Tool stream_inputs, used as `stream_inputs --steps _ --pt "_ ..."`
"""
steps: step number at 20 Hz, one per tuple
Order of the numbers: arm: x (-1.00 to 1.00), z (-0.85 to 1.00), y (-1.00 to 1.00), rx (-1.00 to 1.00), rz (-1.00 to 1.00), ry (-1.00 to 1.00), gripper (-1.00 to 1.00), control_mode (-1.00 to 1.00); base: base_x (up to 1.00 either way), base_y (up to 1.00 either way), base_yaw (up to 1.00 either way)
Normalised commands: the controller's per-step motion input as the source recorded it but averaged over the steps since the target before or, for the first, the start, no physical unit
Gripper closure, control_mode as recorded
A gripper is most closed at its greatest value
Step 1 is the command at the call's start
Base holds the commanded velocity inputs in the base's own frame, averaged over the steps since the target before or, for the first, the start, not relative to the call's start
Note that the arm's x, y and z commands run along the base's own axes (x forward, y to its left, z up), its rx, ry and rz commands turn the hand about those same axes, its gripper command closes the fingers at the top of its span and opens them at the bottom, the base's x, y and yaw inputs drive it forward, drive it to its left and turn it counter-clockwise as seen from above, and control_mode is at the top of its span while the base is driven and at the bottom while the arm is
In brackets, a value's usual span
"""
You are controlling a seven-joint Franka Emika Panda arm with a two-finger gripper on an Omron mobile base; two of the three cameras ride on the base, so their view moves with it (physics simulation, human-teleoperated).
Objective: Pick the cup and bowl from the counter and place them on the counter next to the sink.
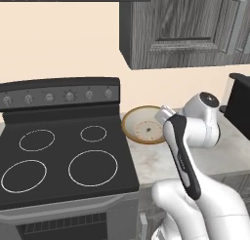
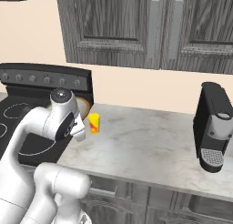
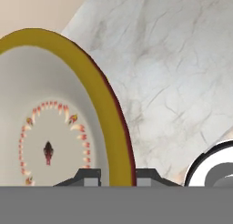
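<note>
The bowl [image 1: 141, 127], wide with a tan rim and a pale patterned inside, is on the counter [image 1: 161, 161] just right of the stove. My gripper [image 3: 117, 175] is shut on the bowl's [image 3: 54, 123] near rim, one fingertip [image 3: 91, 176] inside and the other outside. In the left base view the hand [image 1: 165, 114] hangs over the bowl's right edge. The small yellow cup [image 2: 94, 123] stands upright on the counter [image 2: 145, 141] a little right of the hand. A sliver of the bowl [image 2: 85, 107] shows behind the arm. The sink is out of view.
A black stovetop [image 1: 63, 156] with white burner rings lies left of the bowl. A black coffee machine [image 2: 213, 127] stands at the counter's right end. Dark wood-grain wall cabinets [image 2: 136, 27] hang above. Bare marbled worktop stretches between cup and coffee machine.
</note>
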Motion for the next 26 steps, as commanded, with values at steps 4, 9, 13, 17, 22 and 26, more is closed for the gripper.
stream_inputs --steps 4,9,13,17,22,26 --pt "0.0 0.0 0.0 0.0 0.0 0.0 1.0 1.0 -0.41 0.17 0.0" --pt "0.0 0.0 0.0 0.0 0.0 0.0 1.0 1.0 -0.95 0.44 0.0" --pt "0.0 0.0 0.0 0.0 0.0 0.0 1.0 1.0 -0.08 0.04 0.0" --pt "0.0 0.0 0.0 0.0 0.0 0.0 1.0 1.0 0.27 0.46 0.42" --pt "0.0 0.0 0.0 0.0 0.0 0.0 1.0 1.0 0.21 0.44 0.89" --pt "0.0 0.0 0.0 0.0 0.0 0.0 1.0 1.0 0.0 0.41 0.98"
